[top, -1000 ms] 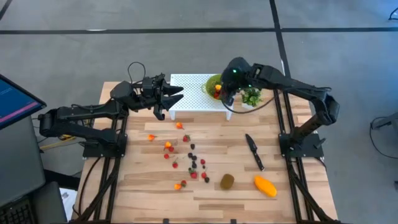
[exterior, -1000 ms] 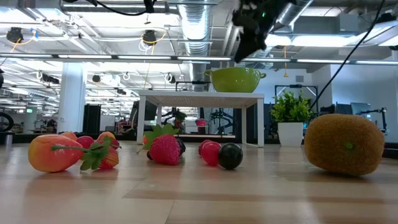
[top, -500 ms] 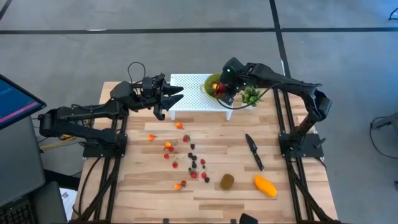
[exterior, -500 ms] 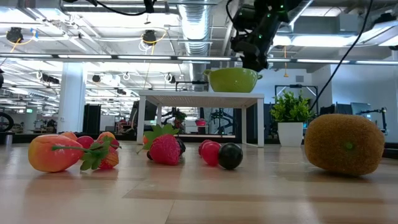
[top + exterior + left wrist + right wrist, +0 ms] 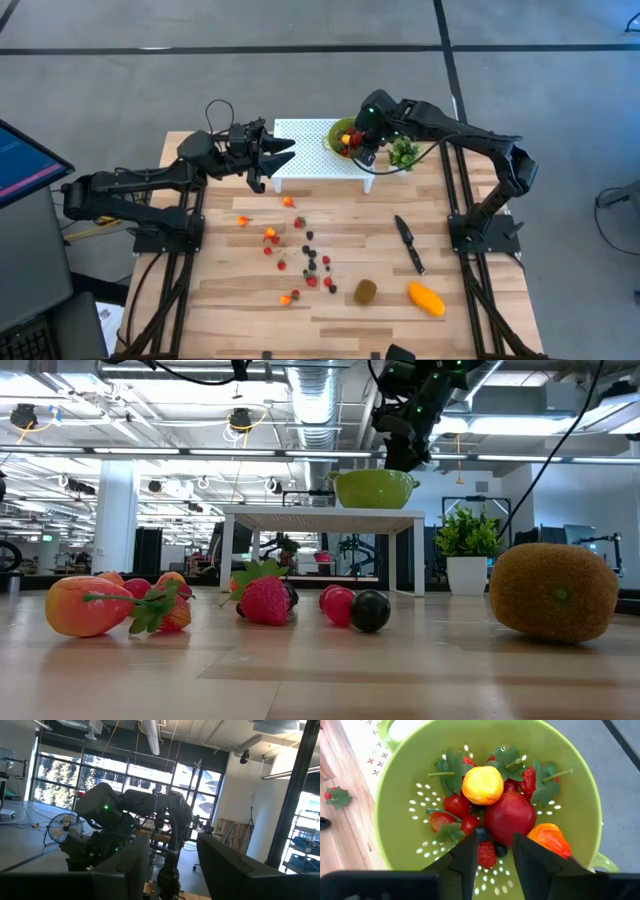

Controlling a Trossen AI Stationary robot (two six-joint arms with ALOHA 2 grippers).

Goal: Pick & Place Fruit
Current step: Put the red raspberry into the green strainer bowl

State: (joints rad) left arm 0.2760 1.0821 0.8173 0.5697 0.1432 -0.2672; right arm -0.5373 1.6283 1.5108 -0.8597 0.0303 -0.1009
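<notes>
My right gripper (image 5: 495, 840) hangs open, pointing steeply down into the green colander (image 5: 343, 135), which stands on a white perforated stand (image 5: 310, 150) at the table's far side. Its fingers straddle a dark berry (image 5: 481, 834) and a raspberry (image 5: 486, 854) that lie on the colander's floor with a red round fruit (image 5: 510, 817), a yellow one (image 5: 482, 785) and an orange one (image 5: 549, 837). Small berries (image 5: 310, 262), a kiwi (image 5: 365, 291) and a mango (image 5: 427, 299) lie on the table. My left gripper (image 5: 275, 152) waits open beside the stand's left end.
A black knife (image 5: 408, 244) lies on the table right of the berries. A small potted plant (image 5: 404, 155) stands right of the colander, close under my right arm. In the low view the kiwi (image 5: 553, 592) and berries (image 5: 265, 600) sit in front of the stand (image 5: 320, 515).
My right gripper has sunk closer to the colander. The fruit on the table has not moved.
</notes>
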